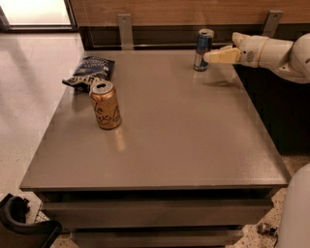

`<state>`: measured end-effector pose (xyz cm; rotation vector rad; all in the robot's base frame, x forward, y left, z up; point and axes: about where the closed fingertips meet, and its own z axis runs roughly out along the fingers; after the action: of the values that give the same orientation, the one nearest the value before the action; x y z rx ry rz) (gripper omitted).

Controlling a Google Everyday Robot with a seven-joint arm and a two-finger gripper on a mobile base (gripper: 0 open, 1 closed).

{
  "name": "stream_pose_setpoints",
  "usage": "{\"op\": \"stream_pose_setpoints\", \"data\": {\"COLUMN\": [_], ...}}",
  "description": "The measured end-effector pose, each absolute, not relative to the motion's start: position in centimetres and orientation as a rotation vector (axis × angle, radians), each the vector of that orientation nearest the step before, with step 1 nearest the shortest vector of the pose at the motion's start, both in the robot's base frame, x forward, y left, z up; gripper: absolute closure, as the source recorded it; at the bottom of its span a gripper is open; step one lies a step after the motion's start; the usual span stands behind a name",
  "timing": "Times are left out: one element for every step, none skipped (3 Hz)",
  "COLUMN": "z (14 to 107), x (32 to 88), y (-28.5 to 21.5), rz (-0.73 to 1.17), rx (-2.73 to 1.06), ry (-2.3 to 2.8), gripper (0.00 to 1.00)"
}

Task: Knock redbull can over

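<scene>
The grey table point(160, 145) takes up most of what I see, a broad flat top with shelves under it, set on a pale speckled floor point(29, 82). Behind it, at 12 o'clock, runs a wooden wall panel point(169, 9) with two metal brackets point(125, 29) fixed to it. My white arm point(276, 51) comes in from 2 o'clock, reaching level over the far right corner of the table toward 9 o'clock. A rounded white part of my body point(296, 208) shows at 5 o'clock, and a black object point(19, 225) sits on the floor at 7 o'clock, beside the table's near left corner. On the table top, taken from its centre, a crumpled dark blue snack bag point(89, 71) lies at 10 o'clock near the left edge. Just beside it, toward the centre, a gold can point(105, 105) stands upright with its top opened. The redbull can point(203, 50) stands upright at 1 o'clock, close to the far edge and well apart from the gold can and the bag. My gripper point(211, 56) is tan and tapered, and its tip reaches the right side of the redbull can at about mid-height, at 3 o'clock from the can. Whether it touches the can, I cannot say for sure. I see it side-on as one wedge, so I cannot tell how my jaws stand.
</scene>
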<state>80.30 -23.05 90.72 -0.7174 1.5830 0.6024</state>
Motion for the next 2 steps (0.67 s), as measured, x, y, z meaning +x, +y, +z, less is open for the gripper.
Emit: {"op": "stream_pose_setpoints", "data": {"z": [90.6, 91.7], "x": [81.6, 82.4], "y": [-22.5, -20.5], "rz": [0.620, 0.657], "rx": [-0.695, -0.659], "ry": [1.542, 1.485], "gripper": [0.00, 0.00]}}
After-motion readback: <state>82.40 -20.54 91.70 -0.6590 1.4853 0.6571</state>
